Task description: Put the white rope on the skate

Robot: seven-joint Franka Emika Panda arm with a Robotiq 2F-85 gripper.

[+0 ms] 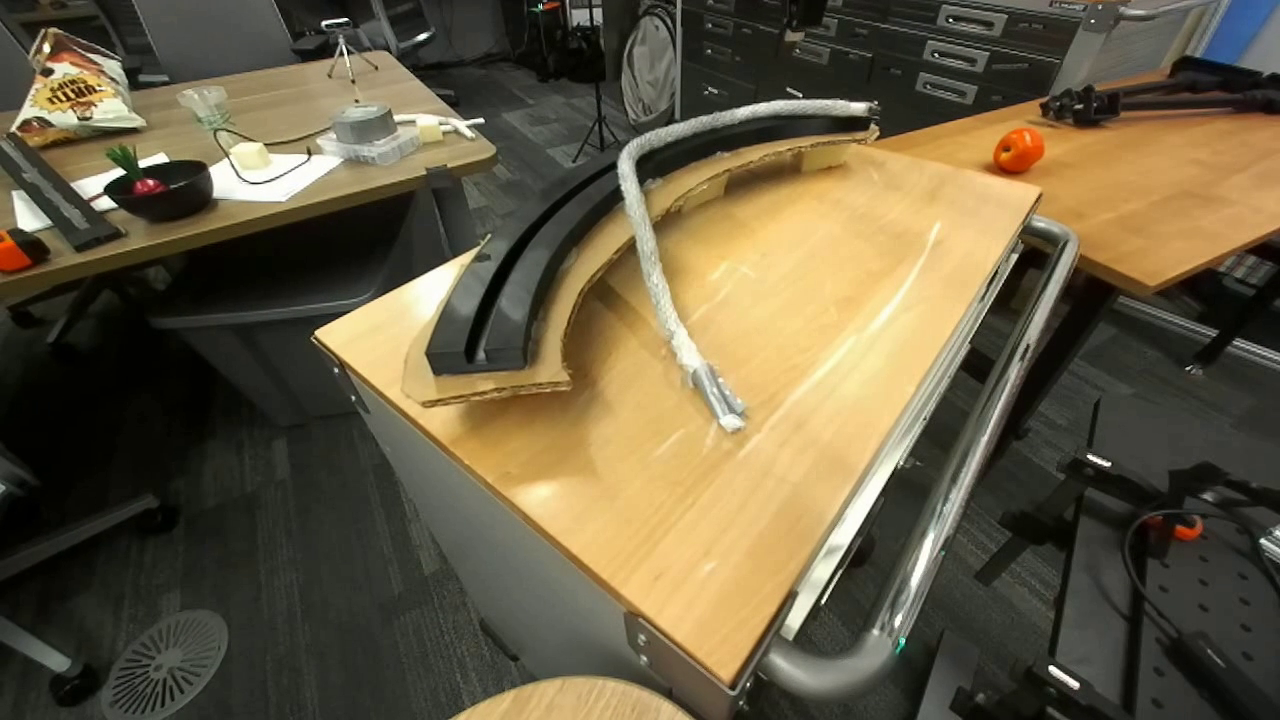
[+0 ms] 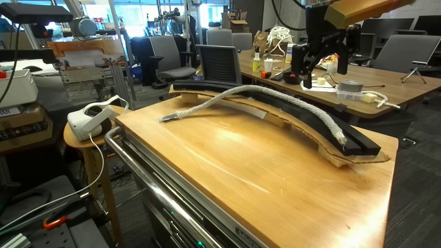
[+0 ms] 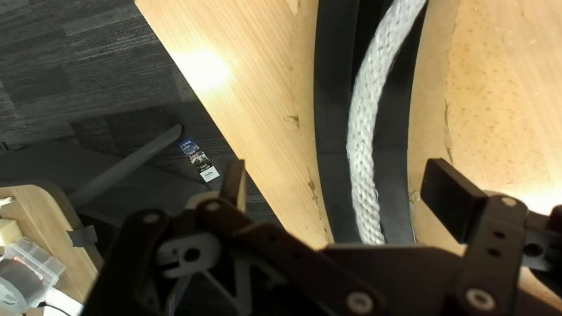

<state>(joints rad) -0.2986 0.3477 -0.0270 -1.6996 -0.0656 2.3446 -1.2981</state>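
White rope (image 3: 362, 131) lies below the end effector (image 2: 325, 77), apart from its wide-spread jaws

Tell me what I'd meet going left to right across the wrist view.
Clear plastic box → printed card → one black fingertip → white rope → other black fingertip.

In an exterior view, my gripper (image 2: 325, 76) hangs upper right, air between it and the rope (image 2: 258, 89). In the wrist view, the rope shows between spread fingers (image 3: 452, 197), a gap either side. In an exterior view, the black track (image 1: 545, 250) blocks the upper middle, the rope's end the centre; lower centre, I have room over the tabletop (image 1: 640, 520), left of a metal handle (image 1: 972, 450).
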